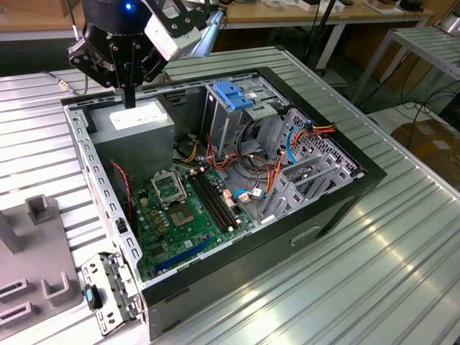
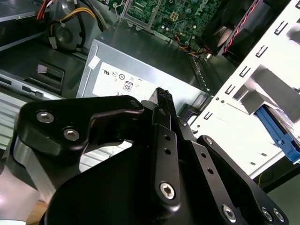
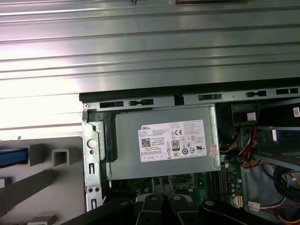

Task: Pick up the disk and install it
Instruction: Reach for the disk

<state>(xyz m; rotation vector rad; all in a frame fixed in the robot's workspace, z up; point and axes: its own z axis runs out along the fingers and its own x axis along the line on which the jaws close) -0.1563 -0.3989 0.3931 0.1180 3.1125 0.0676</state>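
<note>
Disk (image 3: 11, 158) shows blue in the first wrist view; exterior view: fingers (image 1: 129, 92) pinched together, empty.

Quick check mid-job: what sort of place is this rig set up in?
Probably a robotics lab or workshop: an opened computer case sits on a ribbed metal table, with wooden workbenches behind and a grey fixture tray beside it.
</note>
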